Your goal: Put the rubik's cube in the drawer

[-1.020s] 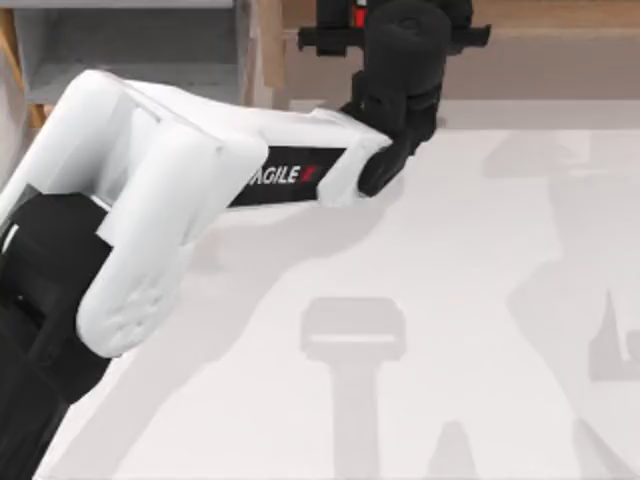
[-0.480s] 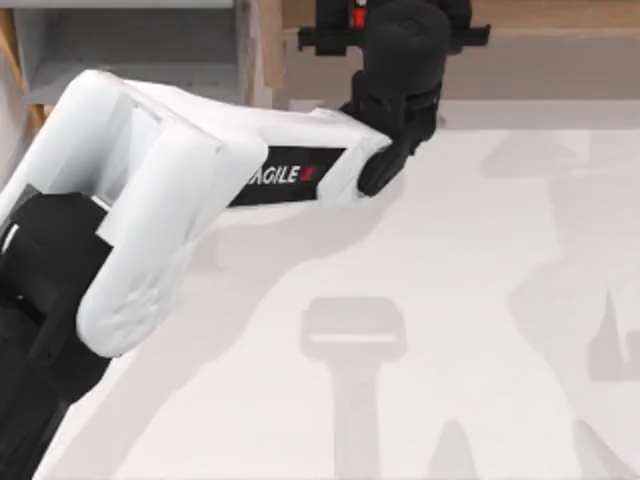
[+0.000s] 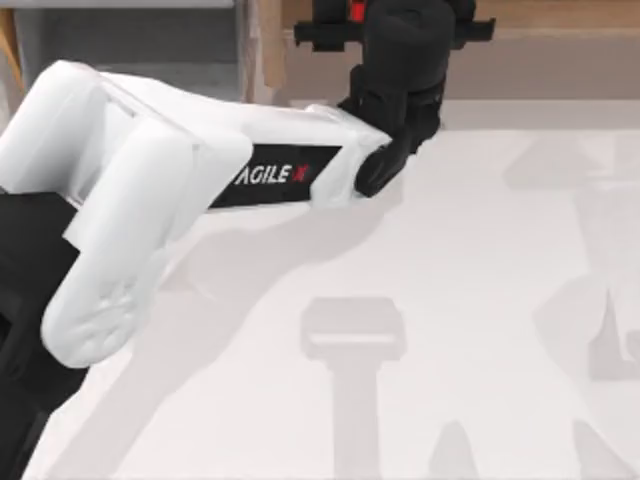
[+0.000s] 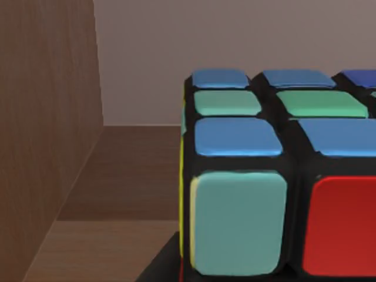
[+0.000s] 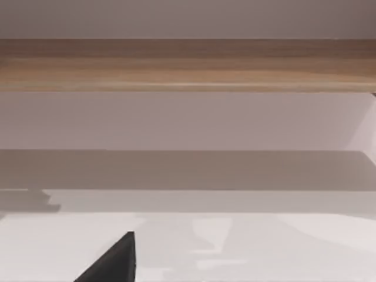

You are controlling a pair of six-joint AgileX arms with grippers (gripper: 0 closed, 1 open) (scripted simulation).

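The rubik's cube [image 4: 276,176] looms close in the left wrist view, showing blue, green, teal and red stickers on black plastic. In the top view a red speck of the rubik's cube [image 3: 356,11] peeks out by my left gripper [image 3: 400,25], which is shut on it at the far edge, inside the brown shelf. The drawer [image 3: 130,45], a box with a grey interior, stands open at the far left, to the left of the gripper. My left arm's forearm covers the drawer's near part.
A long brown wooden shelf [image 3: 540,45] runs along the back; its side wall [image 4: 47,117] stands close beside the cube. My right gripper [image 5: 114,261] hangs parked over the white table [image 3: 480,300], facing the shelf board [image 5: 188,64].
My left arm has shifted a little toward the far left, and the gripper with the cube's red speck has moved slightly toward the far edge.
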